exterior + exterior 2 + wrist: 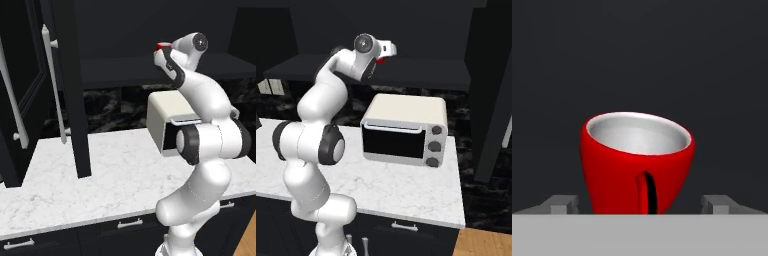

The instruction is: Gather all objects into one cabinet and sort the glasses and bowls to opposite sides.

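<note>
A bright red cup (637, 165) with a pale inside and a small handle sits tilted between my gripper's (639, 202) two fingertips (561, 203). A narrow dark gap shows on each side of it, so the gripper is open around the cup without touching it. From the base, the hand (165, 52) reaches up to the dark shelf (120, 70) of the black upper cabinet, with the red cup (161, 45) at its tip. The right base view shows the cup (380, 60) just under the hand (385, 54). The other cups and the brown bowl are out of view.
The tall black cabinet door (75, 100) with its pale bar handle (52, 85) stands open to the left of the arm. A cream toaster oven (406, 130) sits on the white marble counter (115, 175) under the shelf. Another black door (491, 100) stands at the right.
</note>
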